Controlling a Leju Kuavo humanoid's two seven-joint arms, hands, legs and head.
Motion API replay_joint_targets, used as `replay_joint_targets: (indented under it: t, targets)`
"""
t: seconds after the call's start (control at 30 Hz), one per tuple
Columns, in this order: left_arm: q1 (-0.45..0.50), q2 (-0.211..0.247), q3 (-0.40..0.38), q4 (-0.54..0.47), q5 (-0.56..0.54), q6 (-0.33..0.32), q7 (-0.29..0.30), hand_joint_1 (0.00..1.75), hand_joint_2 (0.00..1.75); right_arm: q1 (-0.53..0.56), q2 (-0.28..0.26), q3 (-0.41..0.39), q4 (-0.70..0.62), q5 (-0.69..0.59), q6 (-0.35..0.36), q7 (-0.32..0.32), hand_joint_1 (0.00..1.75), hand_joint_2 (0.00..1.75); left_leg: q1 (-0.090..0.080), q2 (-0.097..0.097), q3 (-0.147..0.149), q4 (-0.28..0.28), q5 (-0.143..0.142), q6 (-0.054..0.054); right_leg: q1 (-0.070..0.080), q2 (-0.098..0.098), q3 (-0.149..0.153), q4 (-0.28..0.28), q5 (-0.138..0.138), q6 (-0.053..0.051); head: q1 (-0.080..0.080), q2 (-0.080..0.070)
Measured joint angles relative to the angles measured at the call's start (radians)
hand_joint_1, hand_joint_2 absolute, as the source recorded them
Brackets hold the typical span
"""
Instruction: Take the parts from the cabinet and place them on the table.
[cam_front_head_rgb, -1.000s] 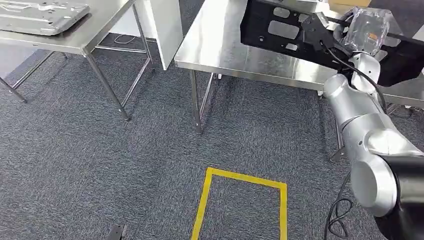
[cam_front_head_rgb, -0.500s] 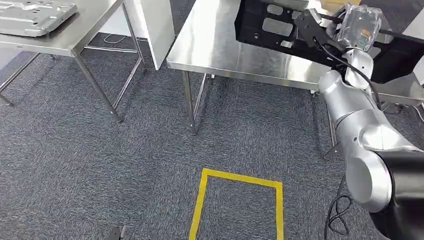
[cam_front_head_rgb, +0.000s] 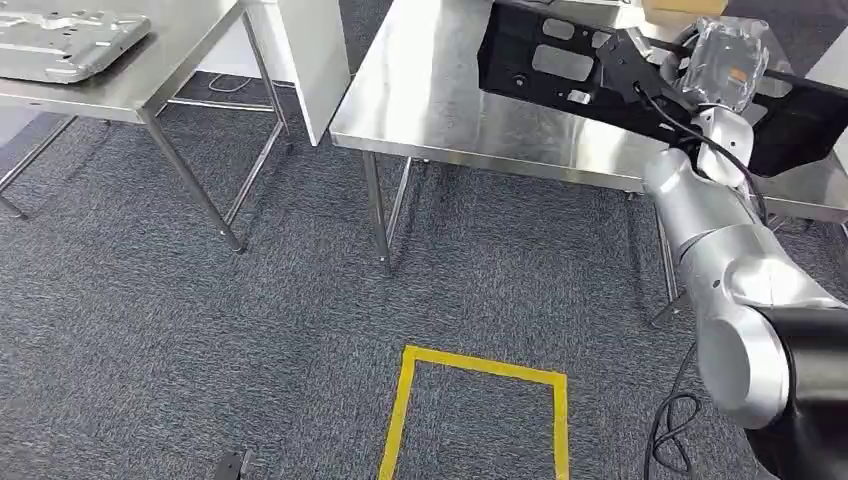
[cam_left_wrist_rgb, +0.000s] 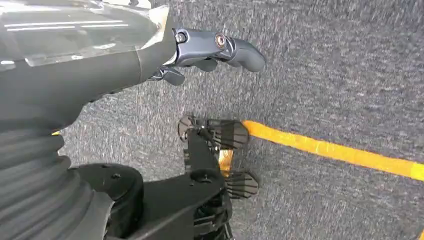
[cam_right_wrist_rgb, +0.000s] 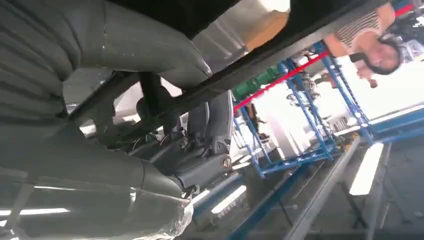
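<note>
The large flat black plastic panel with cut-out windows (cam_front_head_rgb: 560, 65) hangs over the far right of the scene, above the shiny stainless steel tabletop (cam_front_head_rgb: 440, 100). Its long axis runs left to right, along the tabletop's near edge, and one end reaches out to the far right, past the silver arm. The right hand (cam_front_head_rgb: 640, 62) is at the panel itself, roughly midway along it, with the wrist (wrapped in clear plastic) just beyond. In the right wrist view the dark fingers (cam_right_wrist_rgb: 210, 125) curl around a black bar of the panel, so I judge the hand to have firm hold of it.

The move to come turns on height: the panel seems to sit above the steel surface, not on it, though I cannot tell whether its far edge already touches. The tabletop lies directly beneath the panel, so a lowering would suit, with little sideways travel needed.

The left hand (cam_left_wrist_rgb: 215, 50) hangs low over the grey carpet, near the yellow tape line (cam_left_wrist_rgb: 330, 150). Its fingers are open, nearly straight, and hold nothing. It is well apart from the panel; the right arm is the nearer by far.

A grey pressed metal tray (cam_front_head_rgb: 65, 40) lies on a second steel table (cam_front_head_rgb: 170, 75) at the far left.
</note>
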Motion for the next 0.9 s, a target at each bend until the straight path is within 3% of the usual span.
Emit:
replay_joint_targets:
  t: [0.07,0.17,0.2,0.23,0.27,0.33,0.37,0.4,0.5,0.53,0.57,0.63,0.7,0.73,0.77,0.83,0.87,0.9]
  targets:
    - [0.000,0.001,0.000,0.000,0.000,0.000,0.000,0.00,1.75,-0.001,-0.001,0.000,0.000,0.000,-0.001,0.000,1.75,1.75,0.003,-0.001,-0.022,0.053,-0.030,-0.011,-0.006,0.000,0.017,-0.001,-0.011,-0.016,-0.006,0.000]
    - [0.002,0.001,0.000,0.000,-0.001,0.000,0.002,0.00,1.75,0.004,0.003,0.000,0.000,0.000,-0.001,0.000,1.75,1.75,0.009,-0.001,-0.158,0.286,-0.110,-0.022,-0.001,0.003,0.028,-0.001,-0.023,-0.030,-0.010,0.000]
    - [0.002,0.001,0.000,0.000,-0.001,0.000,0.002,0.00,1.75,0.008,0.003,0.000,0.000,0.000,-0.001,0.000,1.75,1.75,0.009,-0.001,-0.191,0.320,-0.105,-0.021,0.000,0.005,0.033,-0.001,-0.028,-0.031,-0.011,0.000]
    - [0.003,0.001,0.000,0.000,-0.001,0.000,0.003,0.00,1.75,0.011,0.002,0.000,0.000,0.000,-0.001,0.000,1.75,1.75,0.009,-0.001,-0.197,0.302,-0.075,-0.019,0.001,0.007,0.041,0.000,-0.033,-0.030,-0.011,0.000]
    - [0.003,0.001,0.000,0.000,-0.001,0.000,0.003,0.00,1.75,0.014,0.002,0.000,0.000,0.000,-0.001,0.000,1.75,1.75,0.009,-0.001,-0.180,0.246,-0.027,-0.016,0.001,0.009,0.050,0.000,-0.041,-0.028,-0.011,0.000]
    - [0.002,0.002,0.000,0.000,-0.001,0.000,0.003,0.00,1.75,0.014,0.002,0.000,0.000,0.000,-0.002,0.000,1.75,1.75,0.008,-0.002,-0.108,0.068,0.085,-0.002,0.003,0.010,0.071,-0.001,-0.056,-0.023,-0.012,0.000]
    - [0.002,0.004,0.000,0.000,-0.001,0.000,0.003,0.00,1.75,0.013,0.002,0.000,0.000,0.000,-0.002,-0.001,1.75,1.75,0.003,-0.003,-0.081,0.029,0.086,0.007,0.006,0.012,0.076,-0.002,-0.062,-0.018,-0.010,0.000]
    - [0.001,0.004,0.000,0.000,-0.001,0.000,0.003,0.00,1.75,0.009,0.001,0.000,0.001,0.000,-0.002,-0.002,1.75,1.75,0.001,-0.003,-0.068,0.008,0.077,0.009,0.012,0.013,0.074,0.000,-0.064,-0.015,-0.010,0.000]
    - [0.000,0.004,0.000,0.000,-0.001,0.000,0.005,0.00,1.75,0.011,0.000,0.000,0.000,0.001,-0.003,-0.002,1.75,1.75,-0.003,-0.002,-0.068,0.007,0.070,0.020,0.010,0.014,0.076,-0.009,-0.067,-0.001,-0.013,0.000]
    - [0.000,0.004,0.000,0.000,-0.001,0.000,0.005,0.00,1.75,0.012,-0.001,0.000,-0.001,0.002,-0.003,-0.002,1.75,1.75,0.007,-0.001,-0.056,-0.008,0.074,0.026,0.008,0.010,0.066,-0.002,-0.077,0.004,-0.013,0.000]
    - [-0.001,0.003,-0.001,0.000,-0.001,0.001,0.005,0.00,1.75,0.010,-0.002,0.000,-0.001,0.002,-0.003,-0.002,1.75,1.75,0.006,-0.002,-0.051,-0.012,0.072,0.030,0.008,0.007,0.053,0.029,-0.087,0.005,-0.011,0.000]
    - [-0.002,0.003,-0.001,0.000,-0.001,0.001,0.005,0.00,1.75,0.010,-0.006,0.000,-0.001,0.002,-0.003,-0.002,1.75,1.75,0.006,-0.004,-0.047,-0.012,0.066,0.040,0.006,0.007,-0.035,0.189,-0.142,0.002,-0.009,0.000]
    - [0.001,0.002,-0.001,0.000,-0.001,0.000,0.005,0.00,1.75,0.024,-0.009,0.000,0.001,0.003,-0.003,-0.002,1.75,1.75,0.006,-0.005,-0.040,-0.011,0.058,0.043,0.005,0.007,-0.122,0.323,-0.166,0.008,-0.009,0.000]
    - [0.002,0.002,-0.001,0.000,-0.001,0.000,0.005,0.00,1.75,0.031,-0.009,-0.001,0.002,0.002,-0.003,-0.002,1.75,1.75,0.006,-0.007,-0.033,-0.011,0.052,0.042,0.002,0.007,-0.134,0.319,-0.149,0.015,-0.009,0.000]
    - [0.003,0.002,-0.001,0.000,-0.001,0.000,0.005,0.00,1.75,0.034,-0.010,-0.001,0.002,0.003,-0.003,-0.001,1.75,1.75,0.006,-0.008,-0.024,-0.011,0.045,0.040,0.000,0.006,-0.118,0.267,-0.111,0.026,-0.008,0.000]
    - [0.002,-0.001,-0.001,0.000,-0.001,0.000,0.005,0.00,1.75,0.031,-0.011,0.000,0.002,0.006,-0.003,-0.002,1.75,1.75,0.006,-0.009,-0.004,-0.009,0.030,0.032,-0.004,0.001,-0.045,0.080,-0.010,0.044,-0.008,0.000]
    - [0.002,-0.001,-0.001,0.000,-0.001,0.000,0.005,0.00,1.75,0.029,-0.012,0.000,0.002,0.006,-0.003,-0.002,1.75,1.75,0.005,-0.009,0.001,-0.009,0.022,0.026,-0.004,-0.007,-0.016,0.002,0.022,0.045,-0.006,0.000]
    - [0.001,-0.001,-0.001,0.000,-0.001,0.000,0.005,0.00,1.75,0.025,-0.013,0.000,0.002,0.006,-0.003,-0.002,1.75,1.75,-0.004,-0.010,0.002,-0.002,0.012,0.020,0.006,-0.004,0.003,-0.007,0.013,0.032,-0.006,0.000]
